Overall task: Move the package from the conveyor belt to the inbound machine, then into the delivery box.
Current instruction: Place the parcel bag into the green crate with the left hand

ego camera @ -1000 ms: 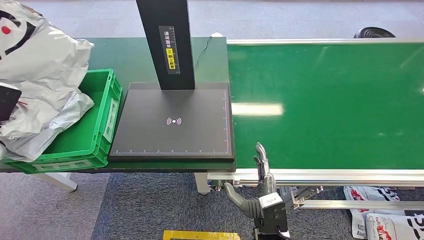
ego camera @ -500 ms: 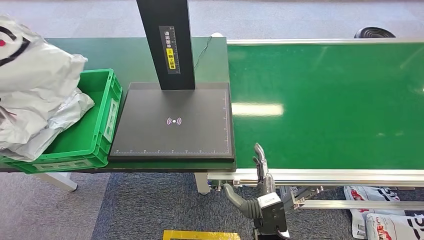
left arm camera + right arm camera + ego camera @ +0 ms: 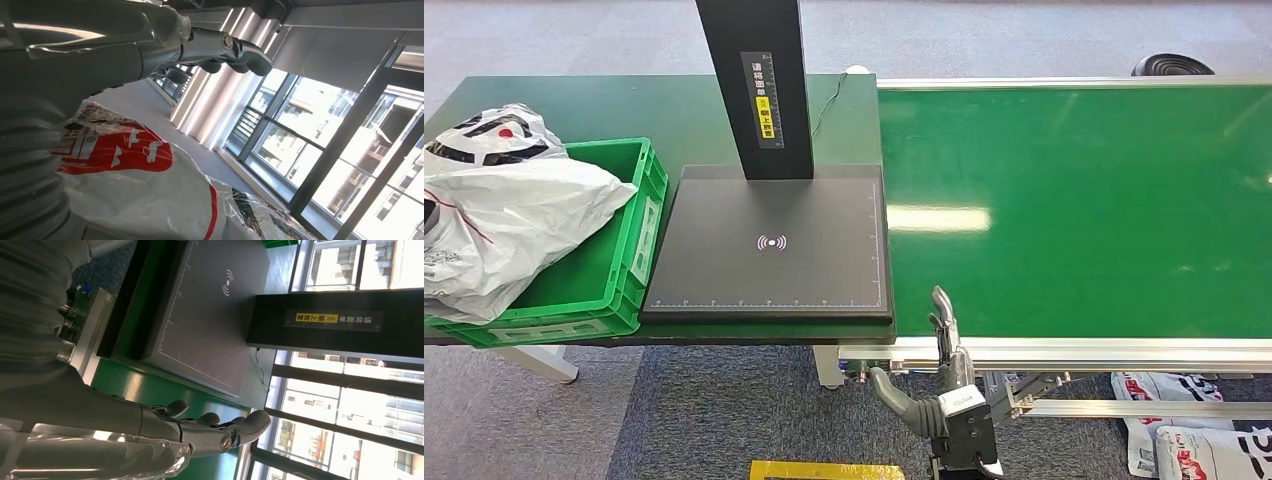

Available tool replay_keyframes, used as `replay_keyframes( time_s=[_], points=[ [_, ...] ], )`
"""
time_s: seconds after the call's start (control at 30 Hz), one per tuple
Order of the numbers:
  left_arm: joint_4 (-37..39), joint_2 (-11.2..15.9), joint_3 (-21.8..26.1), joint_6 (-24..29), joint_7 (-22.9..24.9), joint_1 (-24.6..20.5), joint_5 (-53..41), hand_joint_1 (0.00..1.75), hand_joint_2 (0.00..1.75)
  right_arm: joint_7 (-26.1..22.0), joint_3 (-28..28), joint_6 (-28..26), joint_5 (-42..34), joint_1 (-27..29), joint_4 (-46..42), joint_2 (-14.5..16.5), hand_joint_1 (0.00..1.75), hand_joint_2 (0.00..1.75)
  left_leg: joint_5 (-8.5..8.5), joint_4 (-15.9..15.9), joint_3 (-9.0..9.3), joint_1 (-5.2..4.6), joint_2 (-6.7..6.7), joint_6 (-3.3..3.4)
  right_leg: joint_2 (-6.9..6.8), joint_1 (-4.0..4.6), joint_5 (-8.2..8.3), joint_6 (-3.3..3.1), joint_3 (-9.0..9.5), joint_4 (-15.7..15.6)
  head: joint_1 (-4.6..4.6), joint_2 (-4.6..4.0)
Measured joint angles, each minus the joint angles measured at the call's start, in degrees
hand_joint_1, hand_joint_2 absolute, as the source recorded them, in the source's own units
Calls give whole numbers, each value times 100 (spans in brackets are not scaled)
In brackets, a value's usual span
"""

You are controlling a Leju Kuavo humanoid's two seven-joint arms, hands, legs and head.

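The package, a white plastic bag with black and red print, lies in the green delivery box at the table's left end and hangs over its left side. In the left wrist view my left hand stretches its fingers out above the package and holds nothing. My right hand hangs open below the front rail of the green conveyor belt, fingers pointing up; the right wrist view shows its fingers spread and empty. The inbound machine's black plate is bare.
The machine's black column rises behind the plate. More printed bags lie on the floor at lower right, under the belt frame. A yellow marking shows on the carpet in front.
The package, held high at the far left before, has dropped and settled into the green box. My right hand has stayed in place.
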Motion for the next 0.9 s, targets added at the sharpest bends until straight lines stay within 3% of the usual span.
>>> replay_keyframes(
  time_s=[0.3,0.43,0.53,0.67,0.8,0.9],
  points=[
    [1,-98,-18,-65,-31,108,-59,0,175,-2,11,-1,-45,-4,8,0,0,175,0,0,1,0,0,0,0,0,0,0,0,0,0,0],
    [20,-156,-136,-168,174,-138,-390,0,175,-9,47,13,-39,-49,52,-1,0,175,3,2,-1,1,-8,1,-6,2,0,0,-2,0,1,0],
    [141,-198,-421,-485,502,-841,-827,0,175,-49,110,25,-47,-110,98,-11,0,175,12,4,-7,4,-27,-2,-22,5,4,-2,-2,-1,2,0],
    [473,-342,-1100,-1090,1002,-2217,-1476,0,175,-131,183,45,-131,-188,178,-17,0,175,18,5,-12,3,-34,-2,-31,4,14,-6,-1,-1,-1,0],
    [758,-660,-1751,-1451,1335,-3324,-1829,0,175,-190,221,45,-192,-254,260,-14,0,175,18,6,-12,1,-25,-2,-28,3,20,-11,-4,0,-1,0],
    [845,-960,-2059,-1620,1442,-3828,-1887,0,175,-209,251,45,-215,-298,315,-9,0,175,17,5,-15,1,-26,-3,-28,3,20,-11,-5,0,0,0]
  ],
)
